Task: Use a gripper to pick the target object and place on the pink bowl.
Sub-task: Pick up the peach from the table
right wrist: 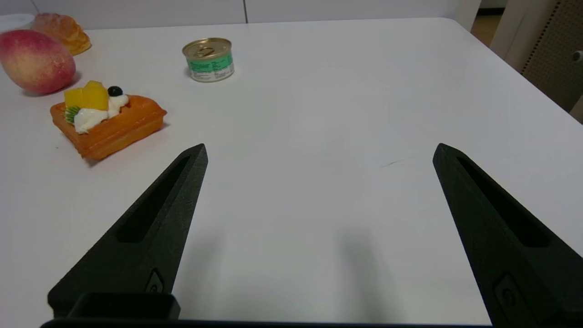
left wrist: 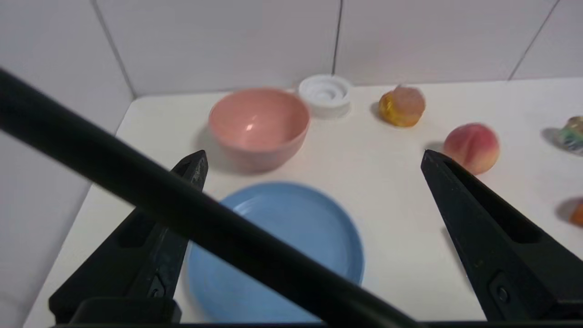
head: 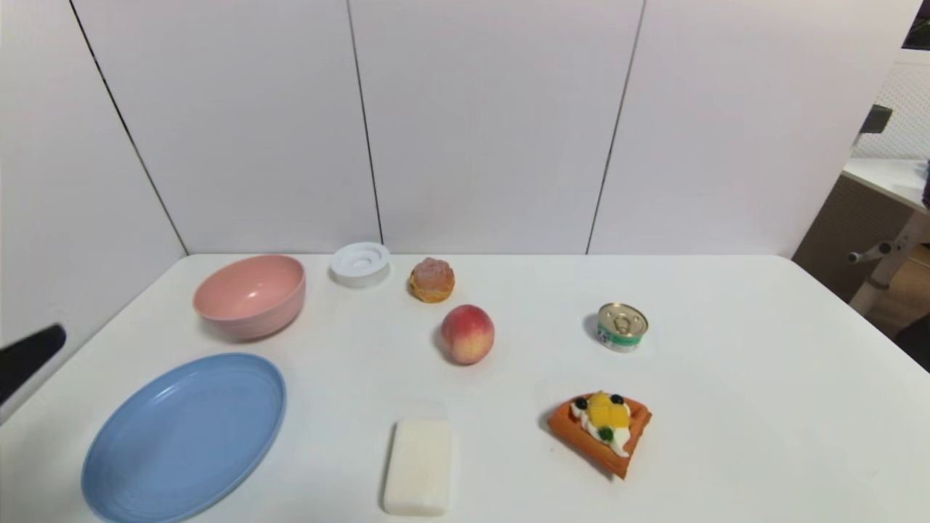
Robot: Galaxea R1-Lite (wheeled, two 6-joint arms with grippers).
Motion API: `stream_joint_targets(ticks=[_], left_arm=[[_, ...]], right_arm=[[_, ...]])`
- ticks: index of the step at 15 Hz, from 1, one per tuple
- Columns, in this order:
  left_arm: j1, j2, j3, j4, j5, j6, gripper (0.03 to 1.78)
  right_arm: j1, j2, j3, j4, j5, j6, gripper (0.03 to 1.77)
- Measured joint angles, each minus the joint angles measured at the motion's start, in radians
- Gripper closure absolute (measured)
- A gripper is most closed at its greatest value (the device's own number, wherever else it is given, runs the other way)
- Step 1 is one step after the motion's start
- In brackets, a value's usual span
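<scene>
peach (head: 467,333) on table, apart from pink bowl (head: 249,295); left gripper (left wrist: 314,157), right gripper (right wrist: 319,150) both spread, empty

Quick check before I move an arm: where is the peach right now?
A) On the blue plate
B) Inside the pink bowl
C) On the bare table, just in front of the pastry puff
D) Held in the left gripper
C: the peach sits on the white table just in front of the pastry puff; the pink bowl is empty, and the left gripper is open, holding nothing.
</scene>
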Motion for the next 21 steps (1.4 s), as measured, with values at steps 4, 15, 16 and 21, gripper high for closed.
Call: stream_joint_targets(ticks=[4,15,16,21], left_arm=[[-0.185,0.328,-0.295,0.0,0.001,0.018,0.12],[-0.399,1.023,-0.687,0.01,-0.174,0.123,0.12],[-0.4,1.063,-0.689,0.009,-0.174,0.132,0.12],[-0.404,1.213,-0.695,0.007,-0.174,0.15,0.12]], right_arm=[[0.0,0.0,0.0,0.0,0.0,0.0,0.09],[0.0,0.0,0.0,0.0,0.0,0.0,0.09],[0.0,0.0,0.0,0.0,0.0,0.0,0.09],[0.0,0.0,0.0,0.0,0.0,0.0,0.09]])
